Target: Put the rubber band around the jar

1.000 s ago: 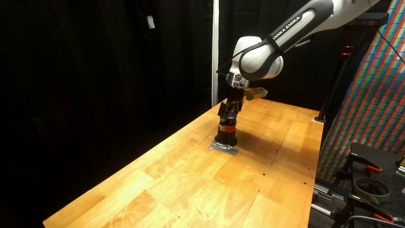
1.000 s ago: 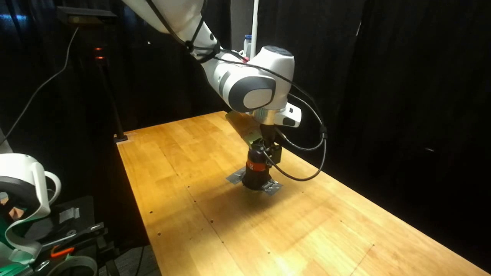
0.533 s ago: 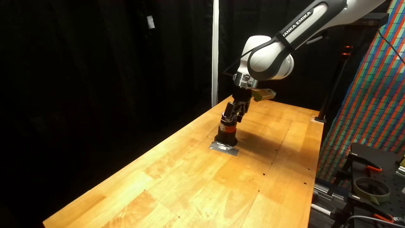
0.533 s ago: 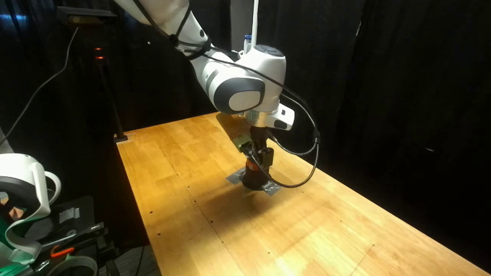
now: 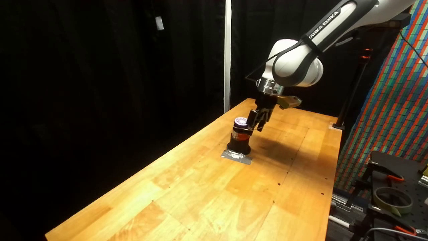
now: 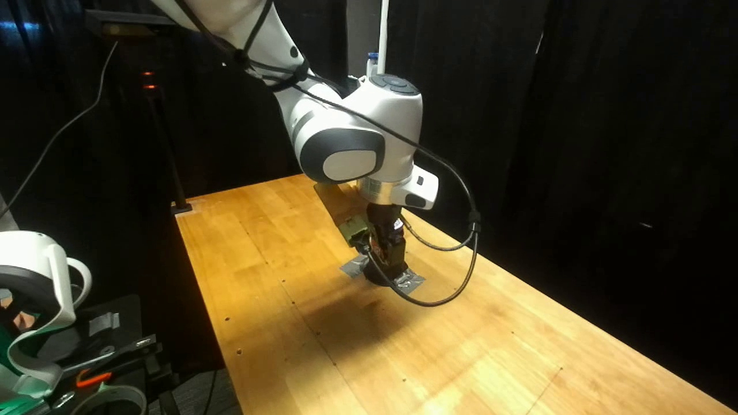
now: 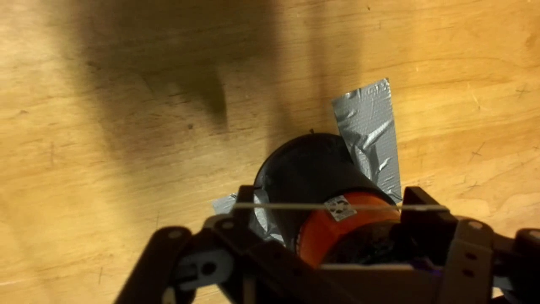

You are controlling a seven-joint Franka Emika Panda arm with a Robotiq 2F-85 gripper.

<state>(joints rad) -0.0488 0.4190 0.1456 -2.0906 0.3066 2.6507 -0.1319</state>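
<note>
Tabletop (image 5: 207, 190), jar (image 5: 239, 139), band (image 7: 291, 206) stretched across hand (image 7: 331, 203)

The jar (image 5: 239, 137) is black and orange, the rubber band (image 7: 299, 206) pale.

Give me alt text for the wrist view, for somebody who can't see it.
A thin, pale rubber band is stretched across an open hand, crossing in front of an orange-and-black jar; whether it circles the jar can't be told from this view. Gray tape lies at the jar's base, on a wooden table.
</note>
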